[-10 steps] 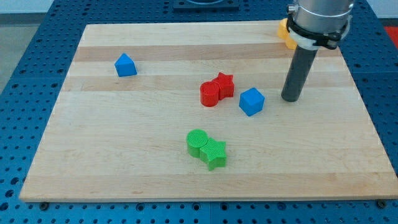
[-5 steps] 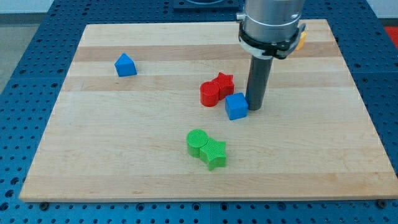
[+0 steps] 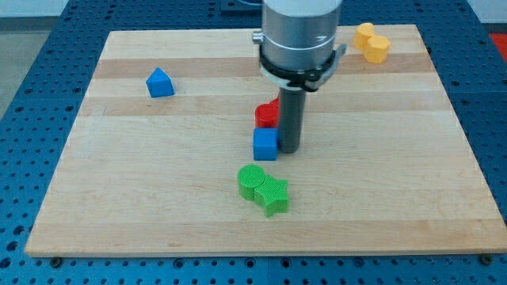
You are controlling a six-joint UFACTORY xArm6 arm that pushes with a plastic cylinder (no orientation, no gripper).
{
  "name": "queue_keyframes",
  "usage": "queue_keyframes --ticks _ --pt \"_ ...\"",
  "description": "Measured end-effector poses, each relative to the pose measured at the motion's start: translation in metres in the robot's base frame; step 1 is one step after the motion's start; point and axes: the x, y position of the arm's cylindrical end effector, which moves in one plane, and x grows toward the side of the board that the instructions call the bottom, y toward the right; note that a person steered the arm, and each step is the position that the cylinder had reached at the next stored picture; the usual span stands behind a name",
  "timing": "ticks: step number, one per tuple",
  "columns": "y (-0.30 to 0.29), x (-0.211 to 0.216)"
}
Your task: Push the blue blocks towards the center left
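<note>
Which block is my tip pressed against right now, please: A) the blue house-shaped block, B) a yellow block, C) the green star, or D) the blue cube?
D: my tip stands right against the blue cube on its right side in the view.

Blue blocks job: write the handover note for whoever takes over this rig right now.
My tip: down on the board, against the right side of the blue cube.
Blue cube: near board centre, just below the red blocks, above the green pair.
Other blue block: upper left, apart from everything.
Yellow blocks: top right corner.
Done: neither blue block sits at centre left yet.
Left: push the cube on leftward, probably clear of the green pair; then bring the upper-left blue block down to centre left.
</note>
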Motion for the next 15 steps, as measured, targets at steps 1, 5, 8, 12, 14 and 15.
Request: queue_keyframes --ticks 1,5,8,12,14,15 --pt "-0.027 0.000" --pt "-0.118 0.023" --pt "-0.177 0.003" --pt "-0.205 -0.034" --pt "-0.160 -0.075" --pt "-0.147 -0.104"
